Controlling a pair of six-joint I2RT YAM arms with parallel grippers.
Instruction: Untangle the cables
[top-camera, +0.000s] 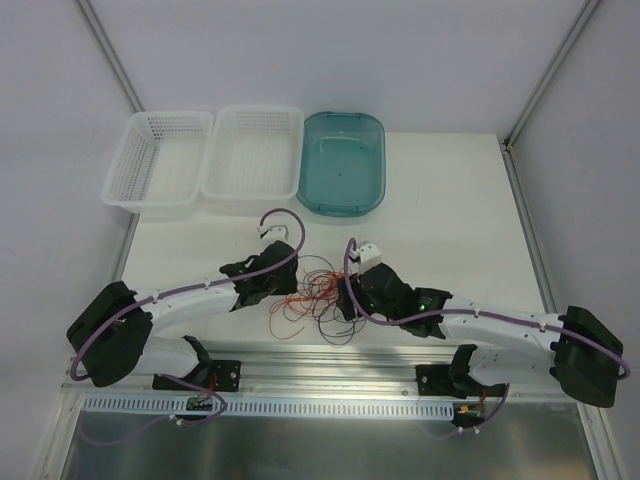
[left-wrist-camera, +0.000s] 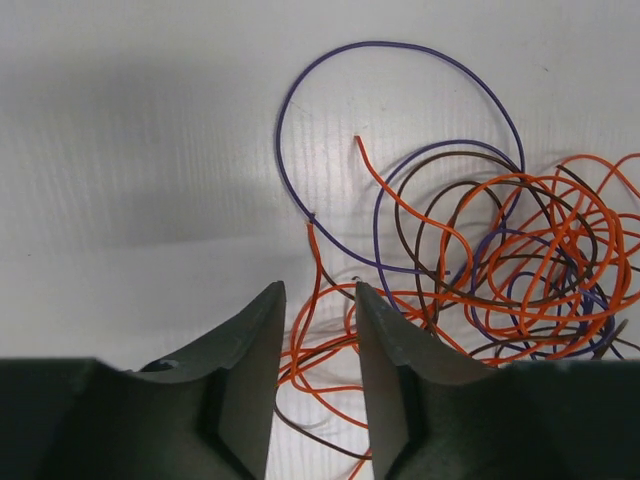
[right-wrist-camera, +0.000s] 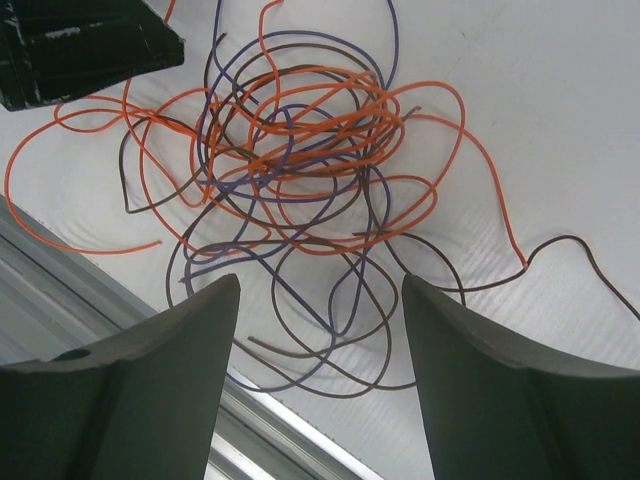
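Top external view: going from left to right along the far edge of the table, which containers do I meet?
White plastic mesh basket → second white plastic mesh basket → translucent teal plastic tub.

The top view looks down from above and behind the arm bases, taking in the whole worktop (top-camera: 440, 200). Each wrist view faces down past its own fingers (left-wrist-camera: 250, 380), close over the same cables (left-wrist-camera: 500, 250).

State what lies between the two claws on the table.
The tangled cables lie between the left claw and the right claw, as the top external view shows.
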